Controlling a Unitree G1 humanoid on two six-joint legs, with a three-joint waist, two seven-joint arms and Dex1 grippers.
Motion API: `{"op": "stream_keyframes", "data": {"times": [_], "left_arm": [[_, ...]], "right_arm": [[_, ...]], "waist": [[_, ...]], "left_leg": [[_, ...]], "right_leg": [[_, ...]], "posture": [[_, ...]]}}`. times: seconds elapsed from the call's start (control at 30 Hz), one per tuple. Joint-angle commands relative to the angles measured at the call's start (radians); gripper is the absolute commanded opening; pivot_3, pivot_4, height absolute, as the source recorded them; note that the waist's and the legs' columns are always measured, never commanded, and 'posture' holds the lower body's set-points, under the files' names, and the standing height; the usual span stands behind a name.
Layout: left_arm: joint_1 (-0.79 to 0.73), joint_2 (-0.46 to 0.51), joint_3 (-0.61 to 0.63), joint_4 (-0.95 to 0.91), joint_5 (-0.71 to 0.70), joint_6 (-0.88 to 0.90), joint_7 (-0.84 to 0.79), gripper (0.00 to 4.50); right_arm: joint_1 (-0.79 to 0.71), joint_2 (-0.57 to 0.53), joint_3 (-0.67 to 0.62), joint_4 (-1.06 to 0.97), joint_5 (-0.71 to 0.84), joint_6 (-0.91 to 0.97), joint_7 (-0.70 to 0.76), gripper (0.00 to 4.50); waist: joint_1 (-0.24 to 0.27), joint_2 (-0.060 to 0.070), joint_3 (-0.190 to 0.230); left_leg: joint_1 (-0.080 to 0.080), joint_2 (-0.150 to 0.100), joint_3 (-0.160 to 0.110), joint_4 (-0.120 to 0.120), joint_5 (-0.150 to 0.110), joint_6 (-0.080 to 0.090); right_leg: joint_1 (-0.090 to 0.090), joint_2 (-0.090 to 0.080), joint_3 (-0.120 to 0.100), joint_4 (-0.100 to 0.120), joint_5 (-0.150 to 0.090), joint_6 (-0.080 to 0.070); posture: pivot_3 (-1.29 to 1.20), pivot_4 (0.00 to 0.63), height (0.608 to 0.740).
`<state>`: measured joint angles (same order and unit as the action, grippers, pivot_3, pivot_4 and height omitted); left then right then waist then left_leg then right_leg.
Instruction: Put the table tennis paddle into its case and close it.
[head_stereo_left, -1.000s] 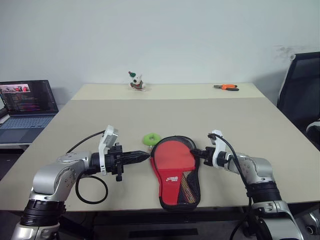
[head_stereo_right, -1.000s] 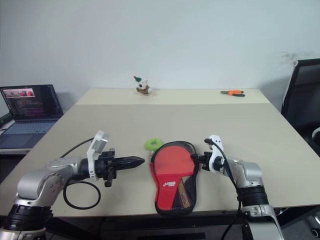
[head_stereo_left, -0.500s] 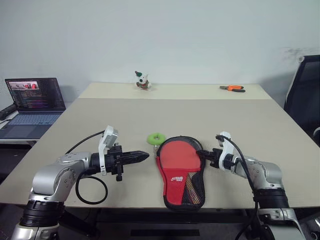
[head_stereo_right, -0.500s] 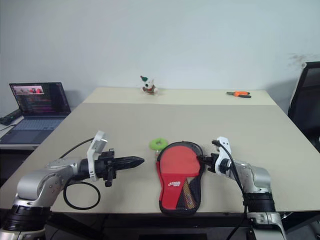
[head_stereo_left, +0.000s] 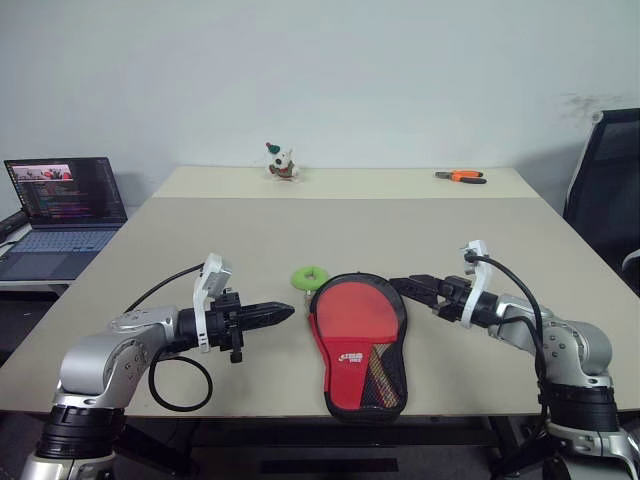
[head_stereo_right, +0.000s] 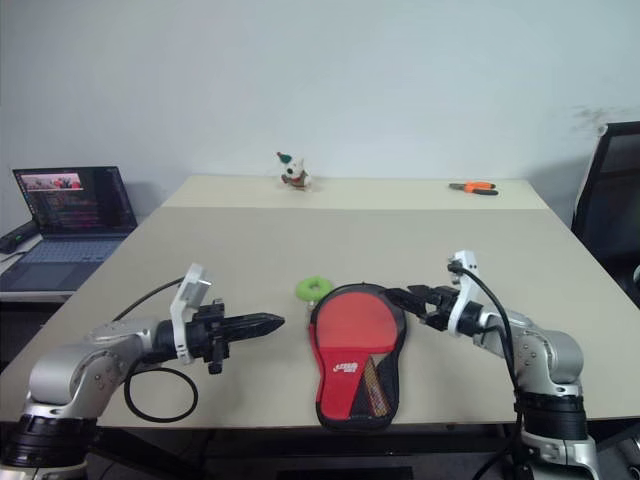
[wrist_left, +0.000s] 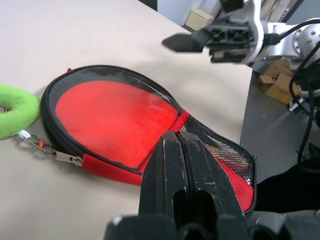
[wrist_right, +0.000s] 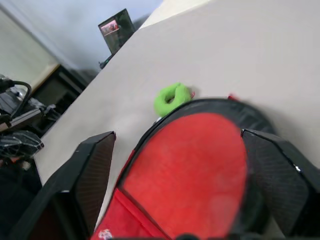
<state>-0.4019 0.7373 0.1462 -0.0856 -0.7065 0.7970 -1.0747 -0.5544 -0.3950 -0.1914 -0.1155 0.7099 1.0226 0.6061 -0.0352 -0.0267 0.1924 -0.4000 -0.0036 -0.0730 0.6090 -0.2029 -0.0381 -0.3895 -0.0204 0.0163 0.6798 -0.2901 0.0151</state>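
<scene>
Case (head_stereo_left: 359, 352) on table (head_stereo_left: 300, 230), near front edge. Paddle (head_stereo_left: 357, 312) inside case. Ring (head_stereo_left: 309, 277) just behind case, to its left. Left gripper (head_stereo_left: 290, 312) left of case; right gripper (head_stereo_left: 398, 287) right of case, above table. Figurine (head_stereo_left: 278, 161), pliers (head_stereo_left: 460, 176) far behind case. Laptop (head_stereo_left: 58, 212) far left.

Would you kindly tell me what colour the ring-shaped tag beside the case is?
Bright green; the tag shows best in the right wrist view.

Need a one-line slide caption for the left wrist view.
Shut left gripper points over the case with the paddle inside; open right gripper hovers beyond.
</scene>
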Motion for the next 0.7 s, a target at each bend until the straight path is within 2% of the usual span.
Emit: {"op": "stream_keyframes", "data": {"times": [0.03,0.1,0.2,0.37,0.47,0.57,0.7], "left_arm": [[-0.054,-0.023,0.026,0.059,0.042,-0.030,0.092,0.00],[-0.097,-0.052,0.015,0.140,0.120,-0.084,0.186,0.00],[-0.148,-0.083,-0.012,0.236,0.207,-0.158,0.255,0.59],[-0.275,-0.176,-0.052,0.437,0.324,-0.251,0.373,2.40],[-0.366,-0.222,-0.084,0.573,0.368,-0.289,0.364,3.49],[-0.496,-0.260,-0.123,0.790,0.433,-0.350,0.339,4.47],[-0.625,-0.293,-0.147,1.034,0.497,-0.431,0.297,4.47]], "right_arm": [[0.011,-0.027,0.135,-0.090,-0.030,-0.046,0.068,4.48],[0.029,-0.044,0.254,-0.108,-0.120,-0.107,0.076,4.48],[0.045,-0.010,0.340,-0.101,-0.193,-0.171,0.042,4.50],[0.073,0.040,0.414,-0.080,-0.288,-0.236,-0.009,4.50],[0.081,0.048,0.430,-0.080,-0.312,-0.243,-0.015,4.50],[0.086,0.051,0.435,-0.074,-0.337,-0.250,-0.024,4.50],[0.088,0.062,0.434,-0.072,-0.355,-0.250,-0.032,4.50]], "waist": [[0.000,0.000,0.000],[0.002,0.000,0.000],[0.002,0.000,0.000],[0.010,-0.001,0.000],[0.010,-0.002,0.000],[0.008,-0.002,0.000],[0.002,-0.002,0.000]], "left_leg": [[0.000,0.001,0.000,0.000,0.000,0.000],[0.000,0.001,-0.001,0.000,0.000,0.000],[0.000,0.000,-0.001,0.001,0.000,0.000],[-0.001,-0.002,-0.002,0.001,0.000,0.000],[-0.002,-0.003,-0.003,0.002,0.000,0.000],[-0.002,-0.003,-0.002,0.002,0.000,0.000],[-0.002,-0.004,-0.002,0.002,0.000,0.000]], "right_leg": [[0.000,0.000,0.000,0.000,0.000,0.000],[0.000,0.000,-0.001,0.000,0.000,0.000],[0.000,0.000,-0.001,0.000,0.000,0.000],[0.000,0.000,-0.002,0.000,0.001,-0.001],[0.000,0.000,-0.003,0.000,0.001,-0.001],[0.000,0.000,-0.004,0.000,0.001,0.000],[0.000,0.000,-0.007,0.000,0.000,0.001]], "posture": [[0.00,0.150,0.740],[0.00,0.150,0.740],[0.00,0.150,0.740],[0.00,0.150,0.740],[0.00,0.150,0.740],[0.00,0.150,0.740],[0.00,0.150,0.740]]}}
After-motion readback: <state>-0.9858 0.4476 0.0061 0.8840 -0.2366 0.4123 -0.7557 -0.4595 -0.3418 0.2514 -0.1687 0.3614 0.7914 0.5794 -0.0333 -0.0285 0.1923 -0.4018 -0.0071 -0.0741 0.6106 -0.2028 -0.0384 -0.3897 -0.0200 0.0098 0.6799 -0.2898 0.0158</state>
